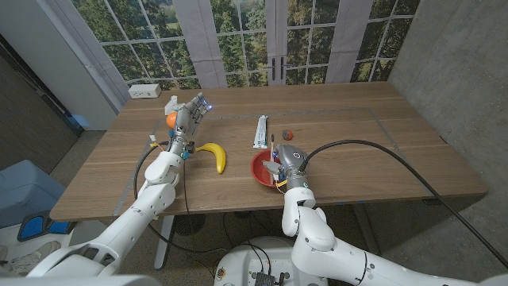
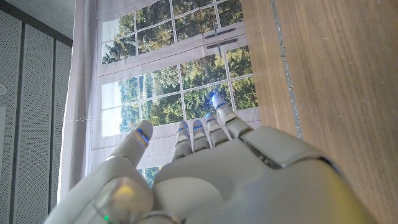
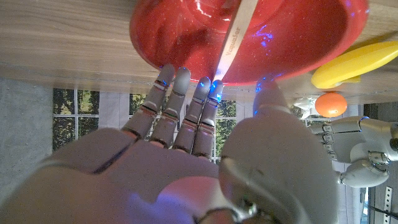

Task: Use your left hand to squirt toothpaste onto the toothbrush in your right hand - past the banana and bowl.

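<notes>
The white toothpaste tube point(image 1: 259, 132) lies on the table beyond the red bowl point(image 1: 259, 170), with no hand on it. My right hand point(image 1: 287, 164) is at the bowl's right rim and pinches a white toothbrush point(image 3: 234, 42) between thumb and fingers; the handle reaches down into the red bowl point(image 3: 186, 34). My left hand point(image 1: 190, 115) hangs raised over the table's left part, beyond the banana point(image 1: 215, 156), fingers apart and holding nothing. That left hand point(image 2: 205, 174) points its fingers toward the windows. The banana point(image 3: 354, 62) lies left of the bowl.
An orange ball point(image 1: 171, 119) and a white object point(image 1: 173, 103) sit just left of my left hand. A small dark red thing point(image 1: 289, 133) lies right of the tube. A power strip point(image 1: 144, 91) is at the far left edge.
</notes>
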Controlling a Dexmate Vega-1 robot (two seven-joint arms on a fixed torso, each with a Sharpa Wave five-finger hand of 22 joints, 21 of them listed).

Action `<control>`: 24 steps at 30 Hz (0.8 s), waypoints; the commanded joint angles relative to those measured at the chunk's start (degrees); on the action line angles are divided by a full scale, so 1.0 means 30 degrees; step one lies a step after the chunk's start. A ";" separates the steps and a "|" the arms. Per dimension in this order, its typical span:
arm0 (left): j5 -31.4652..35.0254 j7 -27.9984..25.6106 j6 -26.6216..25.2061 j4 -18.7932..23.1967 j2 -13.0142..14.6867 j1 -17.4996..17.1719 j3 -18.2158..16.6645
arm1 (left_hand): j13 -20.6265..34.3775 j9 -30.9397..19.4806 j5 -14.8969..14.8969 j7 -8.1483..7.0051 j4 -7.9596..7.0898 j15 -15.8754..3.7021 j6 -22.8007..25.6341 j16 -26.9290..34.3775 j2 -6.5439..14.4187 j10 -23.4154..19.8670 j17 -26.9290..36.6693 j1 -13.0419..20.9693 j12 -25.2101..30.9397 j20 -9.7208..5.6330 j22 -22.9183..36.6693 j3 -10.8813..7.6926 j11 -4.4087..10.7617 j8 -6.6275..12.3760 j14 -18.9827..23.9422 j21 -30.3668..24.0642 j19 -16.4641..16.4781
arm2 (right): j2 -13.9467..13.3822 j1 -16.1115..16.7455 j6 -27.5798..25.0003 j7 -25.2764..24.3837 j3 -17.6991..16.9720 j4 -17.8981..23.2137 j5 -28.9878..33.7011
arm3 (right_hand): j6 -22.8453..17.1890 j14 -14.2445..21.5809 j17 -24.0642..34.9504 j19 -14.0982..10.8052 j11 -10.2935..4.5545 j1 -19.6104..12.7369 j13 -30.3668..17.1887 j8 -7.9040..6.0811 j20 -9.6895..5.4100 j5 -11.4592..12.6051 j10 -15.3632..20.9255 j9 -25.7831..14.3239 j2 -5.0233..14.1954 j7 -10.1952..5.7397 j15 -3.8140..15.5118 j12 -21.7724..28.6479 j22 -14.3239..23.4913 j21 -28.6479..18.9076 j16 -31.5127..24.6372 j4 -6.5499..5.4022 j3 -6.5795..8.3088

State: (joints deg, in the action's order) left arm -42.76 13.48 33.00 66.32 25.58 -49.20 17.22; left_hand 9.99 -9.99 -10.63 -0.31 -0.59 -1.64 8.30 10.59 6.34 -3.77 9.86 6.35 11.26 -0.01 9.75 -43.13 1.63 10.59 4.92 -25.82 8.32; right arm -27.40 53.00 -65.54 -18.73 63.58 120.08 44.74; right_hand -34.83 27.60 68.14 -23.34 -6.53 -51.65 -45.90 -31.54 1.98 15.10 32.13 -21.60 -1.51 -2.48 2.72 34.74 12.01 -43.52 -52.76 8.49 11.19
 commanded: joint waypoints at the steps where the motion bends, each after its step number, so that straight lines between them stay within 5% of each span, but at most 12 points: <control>1: -0.0079 0.0535 0.0434 -0.0302 0.0015 0.0138 -0.0087 | 0.0086 -0.0049 -0.0127 -0.0078 0.0127 -0.0022 0.0120 -0.0048 0.0842 -0.0202 -0.0028 -0.0069 -0.0056 -0.0001 0.0077 -0.0101 0.0026 -0.0005 0.0143 0.0048 0.0188 | 0.0352 -0.0904 -0.2296 -0.0075 0.1530 -0.0882 0.1097 | 0.0411 -0.1456 0.0553 0.0778 0.0206 -0.0553 -0.0403 0.0484 0.0226 0.0370 -0.1562 0.0283 0.0026 0.0010 0.2233 -0.0311 0.0073 0.0181 -0.0605 -0.0038 -0.0256; 8: -0.0167 0.0832 0.0720 -0.0396 0.0033 0.0099 -0.0158 | 0.0085 -0.0049 -0.0120 -0.0092 0.0257 -0.0004 0.0103 -0.0069 0.0831 -0.0196 -0.0050 -0.0002 -0.0062 -0.0009 0.0078 -0.0124 0.0038 -0.0015 0.0129 0.0086 0.0202 | 0.0625 -0.0901 -0.2763 -0.0858 0.1688 -0.1286 0.1106 | 0.2040 -0.3151 0.0552 0.1351 0.0659 -0.0557 -0.1043 0.1715 0.0605 0.0775 -0.3755 0.0721 0.0139 0.0386 0.1885 -0.0517 0.0064 0.0271 -0.1534 -0.0219 -0.0671; 12: -0.0190 0.1061 0.0905 -0.0404 0.0134 0.0027 -0.0207 | 0.0084 -0.0048 -0.0108 -0.0118 0.0361 -0.0044 0.0122 -0.0074 0.0813 -0.0191 -0.0061 0.0047 -0.0066 -0.0002 0.0078 -0.0116 0.0029 -0.0010 0.0131 0.0116 0.0208 | 0.1198 -0.1843 -0.4815 -0.0132 0.2755 -0.1806 0.1315 | 0.2570 -0.3631 0.0359 0.1519 0.0841 -0.0680 -0.1201 0.2070 0.0702 0.0891 -0.4319 0.0805 0.0175 0.0572 0.1779 -0.0559 0.0047 0.0312 -0.1672 -0.0186 -0.0741; 16: -0.0358 0.1400 0.1190 -0.0516 0.0126 -0.0058 -0.0292 | 0.0082 -0.0047 -0.0084 -0.0198 0.0522 -0.0058 0.0178 -0.0088 0.0780 -0.0189 -0.0070 0.0116 -0.0070 0.0004 0.0078 -0.0085 0.0061 0.0007 0.0099 0.0171 0.0198 | 0.3067 -0.0563 -0.4815 0.3800 0.1579 -0.3536 0.6586 | 0.2616 -0.3646 0.0178 0.1565 0.0910 -0.0837 -0.1138 0.2177 0.0708 0.0973 -0.4384 0.0858 0.0241 0.0649 0.1750 -0.0585 0.0036 0.0321 -0.1747 -0.0136 -0.0724; 19: -0.0579 0.1198 0.0781 -0.0075 0.0268 -0.0333 -0.0384 | 0.0081 -0.0047 -0.0071 -0.0221 0.0604 -0.0089 0.0233 -0.0086 0.0752 -0.0169 -0.0073 0.0146 -0.0079 0.0000 0.0078 -0.0063 0.0091 0.0024 0.0104 0.0198 0.0195 | 0.3492 -0.0219 -0.4815 0.5771 0.1194 -0.3864 0.8427 | 0.2182 -0.3853 0.0064 0.1771 0.1108 -0.1002 -0.1027 0.2148 0.0808 0.1069 -0.4479 0.0949 0.0257 0.0771 0.1647 -0.0641 0.0017 0.0389 -0.1840 -0.0091 -0.0738; 24: -0.0526 0.0904 0.0757 0.0235 0.0389 -0.0559 -0.0503 | 0.0080 -0.0047 -0.0061 -0.0229 0.0685 -0.0070 0.0278 -0.0079 0.0830 -0.0167 -0.0060 0.0202 -0.0081 0.0000 0.0079 -0.0053 0.0075 0.0032 0.0091 0.0242 0.0196 | 0.4304 0.0221 -0.4815 0.6631 0.0650 -0.4545 0.9616 | 0.1458 -0.4203 -0.0196 0.2311 0.1311 0.0704 -0.1178 0.2245 0.1188 0.1132 -0.4860 0.1168 0.0006 0.0806 0.1354 -0.0574 -0.0014 0.0587 -0.2064 -0.0959 -0.1615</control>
State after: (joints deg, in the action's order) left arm -43.81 16.57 35.42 65.33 26.01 -49.45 16.43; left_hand 9.99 -9.99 -10.63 -0.82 1.14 -1.64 8.81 10.37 6.34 -3.98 9.60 6.35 11.04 -0.01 9.75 -43.24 1.84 10.59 4.92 -25.38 8.31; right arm -20.38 51.24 -77.22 -13.43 67.94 111.80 54.78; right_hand -29.64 15.42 67.69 -17.25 -2.72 -51.81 -48.98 -25.17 5.23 18.17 18.14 -18.18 -0.90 -0.05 2.37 33.00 11.88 -42.14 -58.52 6.52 7.41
